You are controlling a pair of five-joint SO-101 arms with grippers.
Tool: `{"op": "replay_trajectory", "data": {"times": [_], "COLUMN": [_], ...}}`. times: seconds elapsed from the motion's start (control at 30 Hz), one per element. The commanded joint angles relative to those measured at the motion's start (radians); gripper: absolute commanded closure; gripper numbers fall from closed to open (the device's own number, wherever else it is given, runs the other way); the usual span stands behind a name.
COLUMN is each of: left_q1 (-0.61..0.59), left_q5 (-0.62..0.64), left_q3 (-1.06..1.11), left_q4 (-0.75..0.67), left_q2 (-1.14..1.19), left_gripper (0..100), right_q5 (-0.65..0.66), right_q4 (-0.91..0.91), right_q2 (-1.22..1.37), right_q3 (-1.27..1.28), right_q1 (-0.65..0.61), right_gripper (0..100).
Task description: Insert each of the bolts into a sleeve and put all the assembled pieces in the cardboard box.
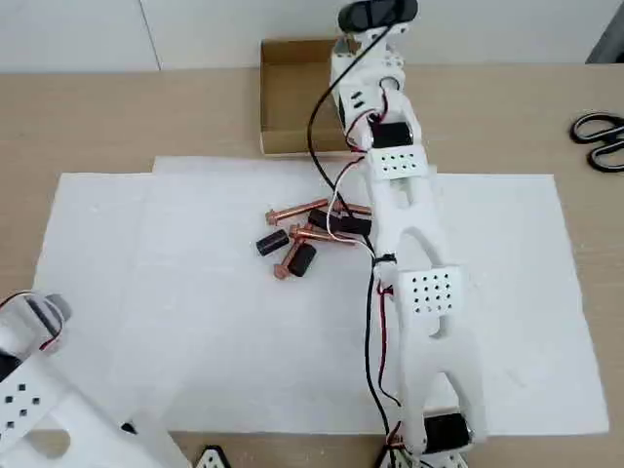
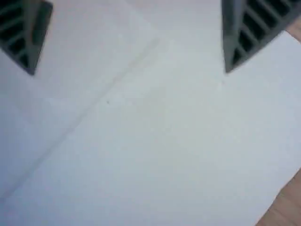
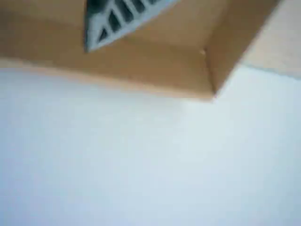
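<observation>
Several copper bolts [image 1: 292, 212] and black sleeves [image 1: 273, 242] lie in a loose cluster on the white foam sheet [image 1: 195, 322], left of the long arm. One bolt sits in a sleeve [image 1: 297, 261]. The cardboard box [image 1: 292, 97] stands at the far edge of the sheet. My right gripper [image 1: 363, 58] hangs over the box's right part; the right wrist view looks at a box corner [image 3: 209, 84] and its inner wall. My left gripper [image 2: 131, 61] is open over bare foam, nothing between its fingers [image 2: 249, 33]. The left arm [image 1: 29, 380] sits at the near left corner.
Scissors [image 1: 600, 139] lie on the wooden table [image 1: 117, 117] at the far right. The right arm [image 1: 429, 292] stretches across the foam from the near edge to the box, hiding part of the cluster. Wide bare foam lies left of and in front of the parts.
</observation>
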Motion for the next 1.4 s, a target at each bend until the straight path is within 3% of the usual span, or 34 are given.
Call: {"op": "replay_trajectory", "data": {"times": [0.0,0.13,0.43,0.63,0.87,1.0,1.37], "left_q1": [0.025,0.072,0.238,0.249,0.249,0.250,0.250], "left_q5": [-0.006,-0.003,0.000,0.034,0.034,0.035,0.035], "left_q3": [-0.012,-0.054,-0.140,-0.139,-0.137,-0.137,-0.137], "left_q4": [0.006,0.011,0.071,0.071,0.071,0.072,0.092], "left_q2": [-0.011,-0.011,-0.009,-0.009,-0.011,-0.011,-0.011], "left_gripper": [76,76,75,75,75,75,75], "right_q5": [-0.003,0.041,0.089,0.160,0.160,0.160,0.155], "right_q4": [0.171,0.400,0.889,1.237,1.262,1.262,1.251], "right_q2": [-0.030,-0.035,-0.367,-0.565,-0.760,-0.889,-1.543], "right_q3": [-0.247,-0.442,-0.431,-0.431,-0.413,-0.258,0.686], "right_q1": [-0.001,-0.001,-0.038,-0.081,-0.048,-0.025,-0.025], "right_gripper": [86.1,86.2,86.2,86.2,86.8,94.3,98.3]}}
